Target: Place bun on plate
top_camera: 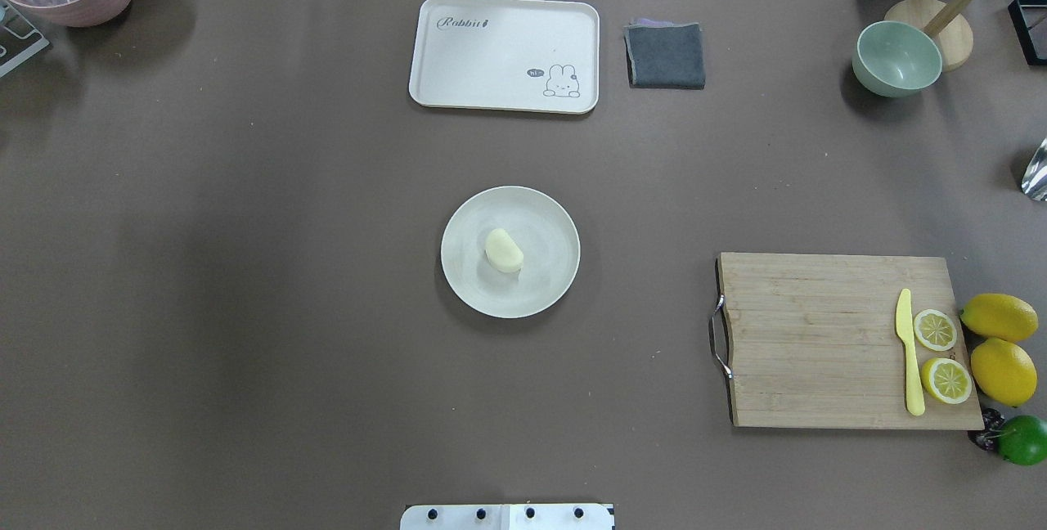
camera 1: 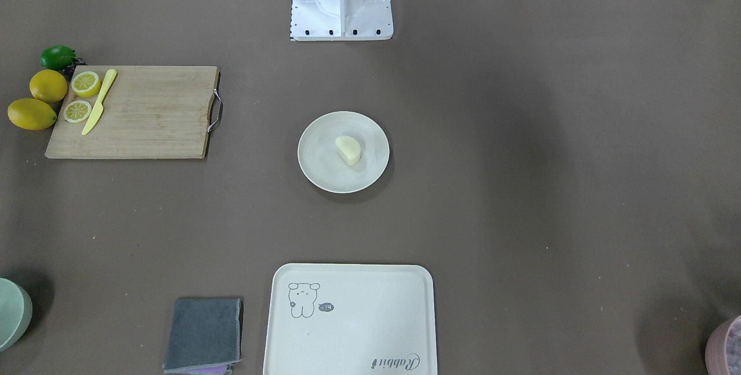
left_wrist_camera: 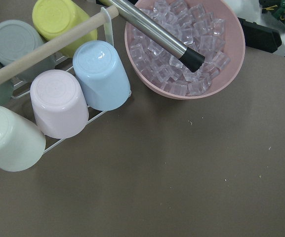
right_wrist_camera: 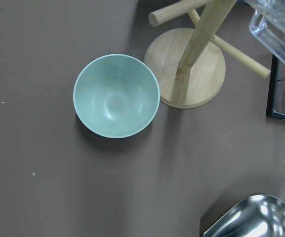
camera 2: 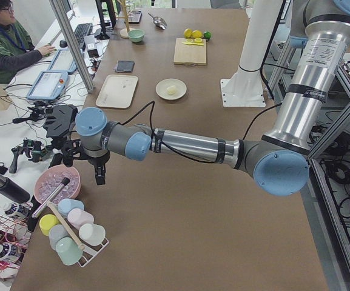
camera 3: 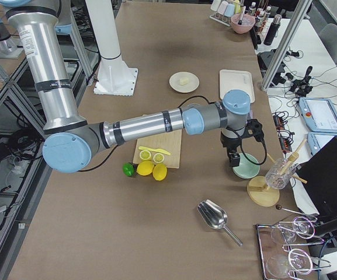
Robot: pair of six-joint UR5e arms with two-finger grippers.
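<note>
The pale cream bun (camera 1: 348,150) (top_camera: 504,250) lies flat side down near the middle of the round off-white plate (camera 1: 318,161) (top_camera: 550,268) at the table's centre. Both arms are far from it. My left gripper (camera 2: 100,176) hangs at the table's left end beside the pink ice bowl; only the side view shows it, so I cannot tell if it is open. My right gripper (camera 3: 234,160) hovers over the pale green bowl at the right end, again seen only from the side, so I cannot tell its state. Neither wrist view shows fingers.
A rabbit-print tray (top_camera: 505,53) and grey cloth (top_camera: 666,56) lie beyond the plate. The cutting board (top_camera: 818,339) carries a yellow knife and lemon halves, with whole lemons (top_camera: 999,350) beside it. The green bowl (right_wrist_camera: 116,95), wooden stand (right_wrist_camera: 186,69), metal scoop (right_wrist_camera: 253,218), ice bowl (left_wrist_camera: 189,47) and cup rack (left_wrist_camera: 58,94) crowd the ends.
</note>
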